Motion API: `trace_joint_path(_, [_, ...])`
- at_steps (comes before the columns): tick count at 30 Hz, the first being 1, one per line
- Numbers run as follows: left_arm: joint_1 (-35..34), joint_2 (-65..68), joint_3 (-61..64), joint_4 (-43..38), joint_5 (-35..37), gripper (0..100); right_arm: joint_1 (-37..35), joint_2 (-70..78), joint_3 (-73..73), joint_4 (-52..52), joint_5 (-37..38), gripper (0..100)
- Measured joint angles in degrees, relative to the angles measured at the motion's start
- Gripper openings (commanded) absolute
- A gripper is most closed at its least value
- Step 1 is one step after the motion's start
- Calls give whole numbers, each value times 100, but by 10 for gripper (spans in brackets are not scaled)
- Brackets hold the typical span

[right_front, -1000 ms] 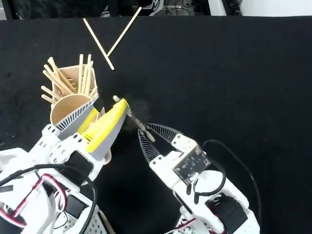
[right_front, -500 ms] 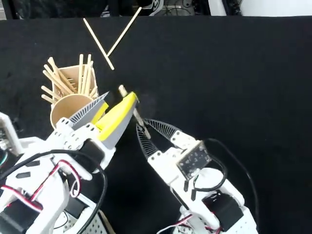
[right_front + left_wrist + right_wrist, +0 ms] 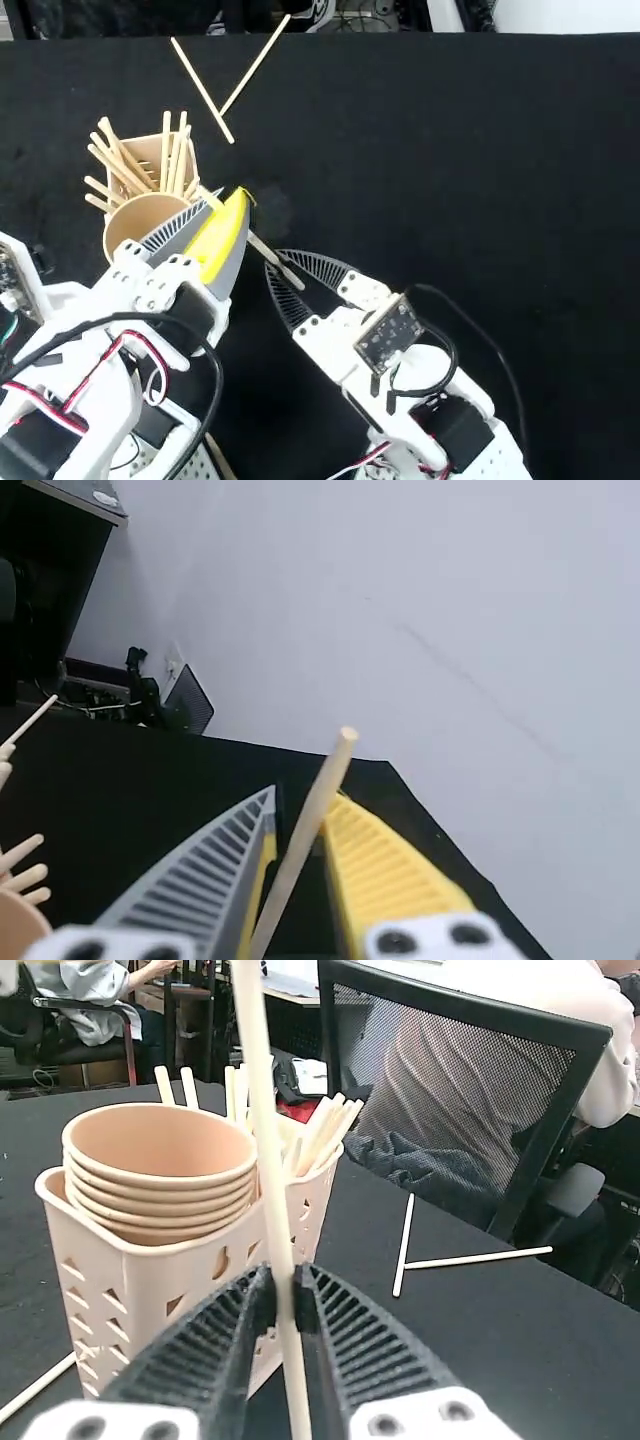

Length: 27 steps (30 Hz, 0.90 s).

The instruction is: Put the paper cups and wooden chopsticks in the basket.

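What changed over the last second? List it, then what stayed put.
Whether the left gripper closed on the chopstick beside the basket cannot be told. The right gripper, shut on the chopstick, slid toward the left gripper, bringing the chopstick nearer the basket. The basket, its paper cups and the two loose chopsticks stayed put.

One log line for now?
left gripper: at chopstick, open or shut cannot be told | right gripper: shut on same chopstick | basket: paper cups, chopsticks | two loose chopsticks

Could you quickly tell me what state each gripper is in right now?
Left gripper: cannot be told; the chopstick runs through it.
Right gripper: closed on that chopstick.
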State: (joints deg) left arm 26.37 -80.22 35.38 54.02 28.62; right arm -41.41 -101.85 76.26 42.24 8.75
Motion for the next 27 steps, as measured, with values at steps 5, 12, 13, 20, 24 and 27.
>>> trace_joint_path(5, [0,9,0,97,-211,110,35,88,0,-9,0,11])
trace_joint_path(12, [0,0,0,193,-220,121,141,123,0,-114,-9,11])
trace_joint_path(13, [0,0,0,193,-220,120,141,123,0,-123,-9,11])
trace_joint_path(20, [0,0,0,193,-220,62,158,123,0,-123,-9,11])
trace_joint_path(24, [0,0,0,193,-290,29,158,123,0,-123,0,11])
trace_joint_path(27, [0,0,0,193,-554,30,167,123,0,-123,0,11])
